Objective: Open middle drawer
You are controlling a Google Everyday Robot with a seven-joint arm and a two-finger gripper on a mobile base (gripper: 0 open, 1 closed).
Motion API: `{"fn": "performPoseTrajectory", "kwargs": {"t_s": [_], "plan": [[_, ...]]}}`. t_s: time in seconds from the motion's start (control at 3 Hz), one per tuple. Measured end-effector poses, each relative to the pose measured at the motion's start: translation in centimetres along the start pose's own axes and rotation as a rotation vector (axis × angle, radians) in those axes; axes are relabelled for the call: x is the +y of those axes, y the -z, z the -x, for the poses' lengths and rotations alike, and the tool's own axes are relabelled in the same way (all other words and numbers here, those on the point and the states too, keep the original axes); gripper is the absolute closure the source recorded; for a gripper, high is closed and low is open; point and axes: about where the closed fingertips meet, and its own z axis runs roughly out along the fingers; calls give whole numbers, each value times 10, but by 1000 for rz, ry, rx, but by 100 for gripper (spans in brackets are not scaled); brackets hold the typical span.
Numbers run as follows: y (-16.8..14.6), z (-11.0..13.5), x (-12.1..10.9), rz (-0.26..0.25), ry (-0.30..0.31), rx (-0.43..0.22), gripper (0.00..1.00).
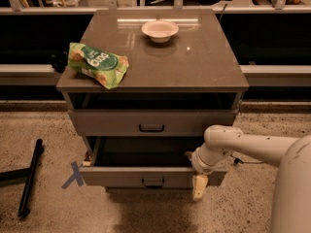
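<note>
In the camera view, your robot's gripper (199, 188) hangs pointing down at the right end of the middle drawer (121, 177), low on the front of a grey cabinet (194, 67). The white arm (243, 144) reaches in from the right of the picture. The gripper is open and grips nothing; it appears to rest against or just in front of the drawer's front panel. The relation that matters for you: the drawer's small black bar handle (153, 182) lies to the picture-left of the gripper, near the middle of the front and about level with it. The front's long axis runs side to side across the frame, so any further pull would run toward the camera. This is the only arm on the rig. The drawer stands well out from the cabinet body, its dark interior open to view behind a flat grey front, and by that showing the task looks largely done. Above it, a shallower grey upper drawer (112, 123) with its own dark handle (151, 128) sits further back, with a dark gap between it and the cabinet top. On top rest a white bowl (160, 30) toward the back and a green snack bag (97, 64) at the left edge. On the speckled floor to the left, a blue tape cross (74, 174) lies just beside the drawer's corner, and a black pole (30, 178) lies farther out.
</note>
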Motion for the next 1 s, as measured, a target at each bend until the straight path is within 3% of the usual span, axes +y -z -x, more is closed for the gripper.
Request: {"fn": "performPoseTrajectory", "kwargs": {"t_s": [0.33, 0.67, 1.0], "plan": [[-8, 0, 27, 50, -12, 1, 15], [-18, -2, 51, 99, -25, -5, 39], [-17, -4, 62, 108, -29, -1, 70]]}}
